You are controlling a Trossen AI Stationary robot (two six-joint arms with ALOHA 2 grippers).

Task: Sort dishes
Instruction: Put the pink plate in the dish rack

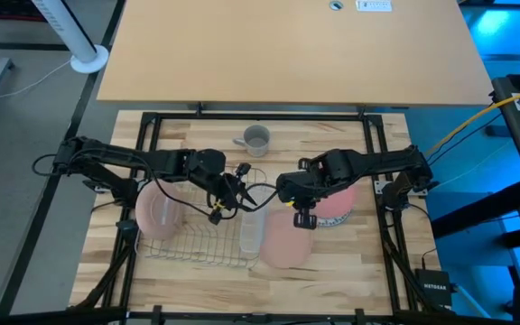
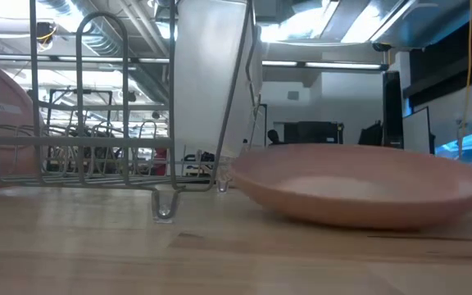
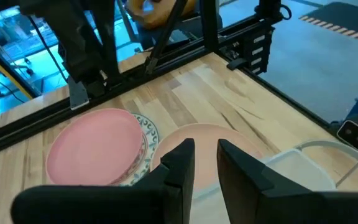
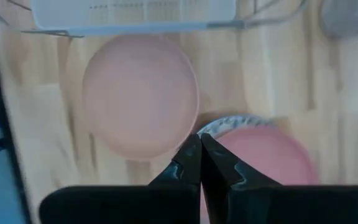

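A pink plate (image 1: 159,213) leans tilted in the left end of the wire rack (image 1: 197,242). A paler pink plate (image 1: 287,246) lies flat on the table right of the rack, also seen in the low view (image 2: 367,184). Another pink plate (image 1: 339,202) rests on top of a patterned plate, whose rim (image 3: 146,133) shows under it. My left gripper (image 3: 207,165) hovers nearly shut over the rack's right end (image 1: 227,200), with nothing between its fingers. My right gripper (image 4: 199,155) is shut, pointing down above the gap between the two plates on the table (image 1: 302,219).
A white container (image 1: 251,231) stands in the rack's right end. A grey mug (image 1: 256,138) sits toward the far edge. A black frame (image 1: 376,135) borders the wooden table. There is bare wood near the front edge.
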